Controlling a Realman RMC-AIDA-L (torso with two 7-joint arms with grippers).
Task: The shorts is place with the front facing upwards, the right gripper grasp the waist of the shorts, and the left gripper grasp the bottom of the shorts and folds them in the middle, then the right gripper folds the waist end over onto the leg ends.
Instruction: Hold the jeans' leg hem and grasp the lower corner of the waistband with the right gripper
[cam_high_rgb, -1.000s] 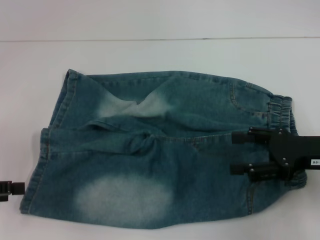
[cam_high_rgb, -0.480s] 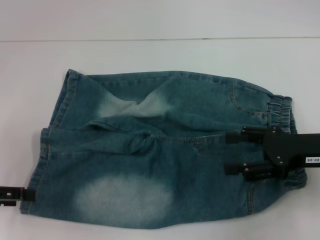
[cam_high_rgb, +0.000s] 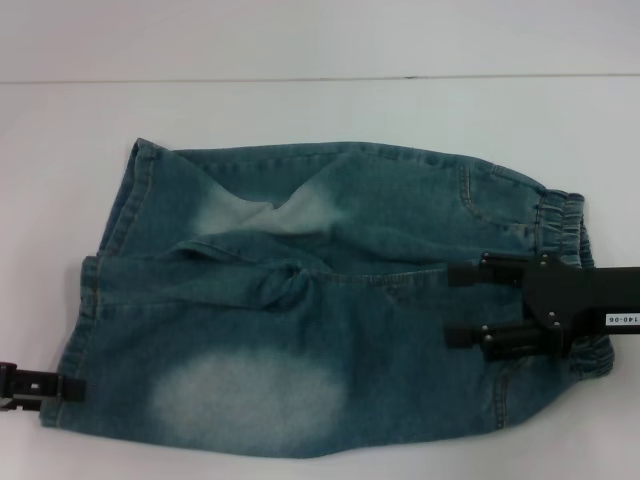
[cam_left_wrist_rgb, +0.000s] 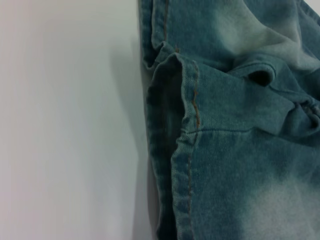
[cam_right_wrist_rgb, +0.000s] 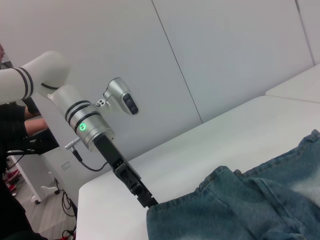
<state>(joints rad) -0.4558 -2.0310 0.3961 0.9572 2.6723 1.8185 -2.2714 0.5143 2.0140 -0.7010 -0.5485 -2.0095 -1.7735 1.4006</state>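
- One white tabletop (cam_high_rgb: 300, 110) carries everything; a pale wall rises behind it.
- One pair of shorts (cam_high_rgb: 330, 300) lies flat across the tabletop in front of me, blue-teal denim with whitish faded patches. The leg ends point to my left and the waist to my right.
- I judge the denim soft but fairly heavy for cloth: it should drape and crease instead of holding a shape, and a pinched single layer could slip. A rumpled ridge crosses the middle, near the crotch.
- The waist of the shorts (cam_high_rgb: 565, 225) is one puckered elastic band at the right edge. Its bunched thickness looks like the firmest place to take hold.
- The bottom of the shorts (cam_high_rgb: 95, 290) shows two flat stitched hems, one per leg, at the left edge. The doubled hem should grip better than the open cloth beside it.
- I have two grippers. My right gripper (cam_high_rgb: 460, 305) lies over the waist end, its jaws spread apart above the denim and holding nothing.
- My left gripper (cam_high_rgb: 70, 388) sits at the near left corner, its tip touching the hem; I cannot tell how its jaws stand.
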